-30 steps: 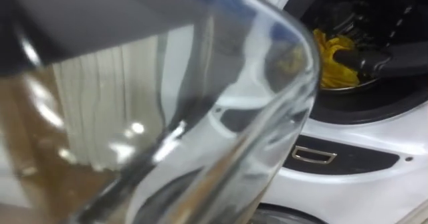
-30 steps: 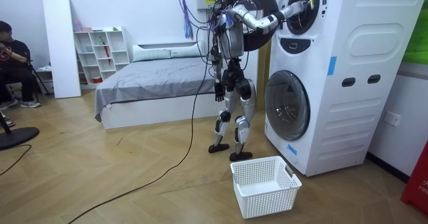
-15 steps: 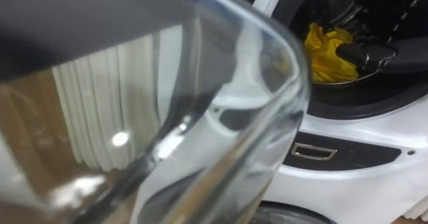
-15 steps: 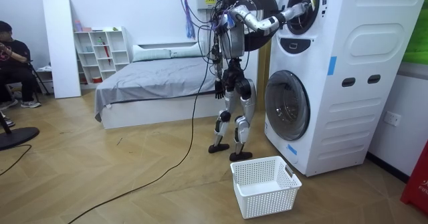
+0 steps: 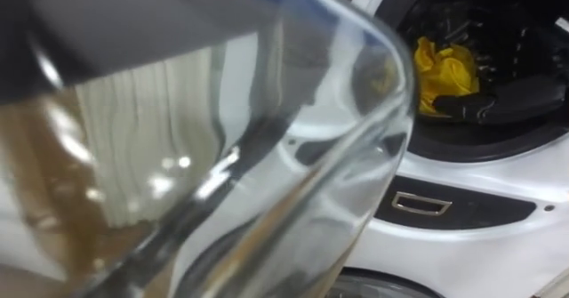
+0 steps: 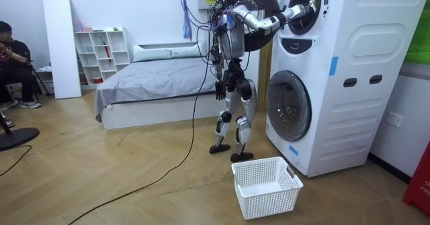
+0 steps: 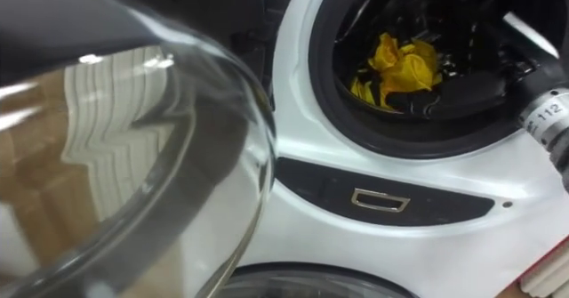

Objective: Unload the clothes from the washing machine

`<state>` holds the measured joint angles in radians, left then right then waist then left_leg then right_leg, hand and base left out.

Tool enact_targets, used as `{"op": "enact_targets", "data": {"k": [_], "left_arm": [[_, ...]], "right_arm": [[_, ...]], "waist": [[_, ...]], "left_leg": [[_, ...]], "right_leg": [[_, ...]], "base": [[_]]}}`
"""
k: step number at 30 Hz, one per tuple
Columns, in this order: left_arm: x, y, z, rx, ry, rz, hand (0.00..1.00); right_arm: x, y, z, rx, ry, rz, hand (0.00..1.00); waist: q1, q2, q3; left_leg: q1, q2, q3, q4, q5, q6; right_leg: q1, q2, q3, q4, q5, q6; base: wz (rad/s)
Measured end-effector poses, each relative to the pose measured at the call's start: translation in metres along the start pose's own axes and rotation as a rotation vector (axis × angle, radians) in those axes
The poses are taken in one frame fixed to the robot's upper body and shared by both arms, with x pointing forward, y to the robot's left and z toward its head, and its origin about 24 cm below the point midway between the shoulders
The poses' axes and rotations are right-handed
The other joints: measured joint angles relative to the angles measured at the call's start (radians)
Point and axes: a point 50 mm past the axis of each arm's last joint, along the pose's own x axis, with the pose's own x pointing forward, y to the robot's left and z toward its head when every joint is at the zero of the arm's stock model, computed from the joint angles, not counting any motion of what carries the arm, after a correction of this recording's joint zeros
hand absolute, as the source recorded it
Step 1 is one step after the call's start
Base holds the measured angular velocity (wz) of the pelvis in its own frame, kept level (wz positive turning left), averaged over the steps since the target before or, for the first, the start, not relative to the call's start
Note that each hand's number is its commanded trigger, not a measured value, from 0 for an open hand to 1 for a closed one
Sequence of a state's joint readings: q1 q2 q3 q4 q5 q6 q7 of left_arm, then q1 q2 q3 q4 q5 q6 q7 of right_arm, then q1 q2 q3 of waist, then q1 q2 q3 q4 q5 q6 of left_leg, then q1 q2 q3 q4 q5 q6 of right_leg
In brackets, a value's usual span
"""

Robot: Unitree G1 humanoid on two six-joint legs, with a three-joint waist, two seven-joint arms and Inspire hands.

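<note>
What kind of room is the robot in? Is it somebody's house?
Probably a bedroom with a laundry corner: a made bed, two washing machines stacked one above the other, and a white basket.

Garment [image 7: 397, 65] in upper drum [image 7: 462, 13], door [image 5: 267, 156] at left

Likely home bedroom: bed [image 6: 154, 80], white shelf [image 6: 101, 54], stacked washing machines [image 6: 349, 84], wood floor [image 6: 101, 178].

Upper right in my eye views, the washing machine drum [image 7: 467, 13] holds a yellow cloth [image 7: 404, 62]. Lower right in the room view, a white laundry basket [image 6: 269, 201] sits on the wooden floor [image 6: 134, 178].
</note>
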<state>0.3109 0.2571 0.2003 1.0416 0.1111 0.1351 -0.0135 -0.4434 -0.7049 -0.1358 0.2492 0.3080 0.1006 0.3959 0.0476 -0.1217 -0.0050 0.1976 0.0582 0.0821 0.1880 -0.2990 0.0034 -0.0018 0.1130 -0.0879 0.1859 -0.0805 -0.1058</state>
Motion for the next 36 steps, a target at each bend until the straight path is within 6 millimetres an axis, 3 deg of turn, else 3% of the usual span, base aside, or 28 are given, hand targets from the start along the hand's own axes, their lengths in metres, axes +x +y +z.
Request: {"op": "enact_targets", "data": {"k": [6, 11, 17, 23, 32, 36], "left_arm": [[0.0, -0.003, 0.002, 0.024, 0.002, -0.007, 0.0], [0.0, -0.003, 0.001, 0.025, 0.006, -0.005, 0.0], [0.001, -0.005, -0.002, 0.021, 0.033, -0.01, 0.0], [0.001, -0.006, 0.002, 0.02, 0.032, -0.032, 0.0], [0.001, -0.006, 0.0, 0.019, 0.059, -0.032, 0.0], [0.001, -0.005, 0.0, 0.011, 0.065, -0.029, 0.0]], "right_arm": [[0.004, -0.002, -0.01, -0.087, 0.077, -0.048, 0.0], [0.014, -0.003, -0.012, -0.145, 0.121, -0.073, 0.0], [0.023, -0.003, -0.008, -0.198, 0.132, -0.094, 0.0], [0.028, -0.005, -0.024, -0.176, 0.23, -0.106, 0.0], [0.033, -0.006, -0.025, -0.187, 0.264, -0.114, 0.0], [0.033, -0.008, -0.024, -0.241, 0.284, -0.119, 0.0]], "waist": [[0.037, 0.002, 0.0007], [0.055, 0.019, 0.0118], [0.066, 0.023, 0.0073], [0.08, 0.005, -0.0038], [0.085, -0.002, -0.0029], [0.085, -0.009, -0.0064]], "left_leg": [[0.004, -0.001, -0.001, -0.001, 0.0, 0.0], [0.001, -0.001, -0.003, -0.004, 0.0, 0.001], [-0.015, -0.001, -0.003, 0.001, 0.002, 0.0], [-0.017, -0.005, -0.005, 0.006, 0.005, 0.002], [-0.021, -0.005, -0.011, 0.011, 0.006, 0.0], [-0.021, -0.005, -0.012, 0.011, 0.006, 0.0]], "right_leg": [[0.005, -0.002, -0.012, 0.0, 0.003, 0.0], [0.001, -0.002, -0.012, 0.0, 0.002, 0.001], [-0.015, -0.002, -0.009, 0.002, 0.001, 0.0], [-0.015, -0.006, -0.009, 0.001, 0.002, 0.001], [-0.013, -0.006, -0.011, 0.001, 0.007, -0.002], [-0.013, -0.007, -0.012, 0.001, 0.008, -0.003]], "base": [[0.0], [0.0], [-0.02], [0.0], [0.0], [0.0]]}}
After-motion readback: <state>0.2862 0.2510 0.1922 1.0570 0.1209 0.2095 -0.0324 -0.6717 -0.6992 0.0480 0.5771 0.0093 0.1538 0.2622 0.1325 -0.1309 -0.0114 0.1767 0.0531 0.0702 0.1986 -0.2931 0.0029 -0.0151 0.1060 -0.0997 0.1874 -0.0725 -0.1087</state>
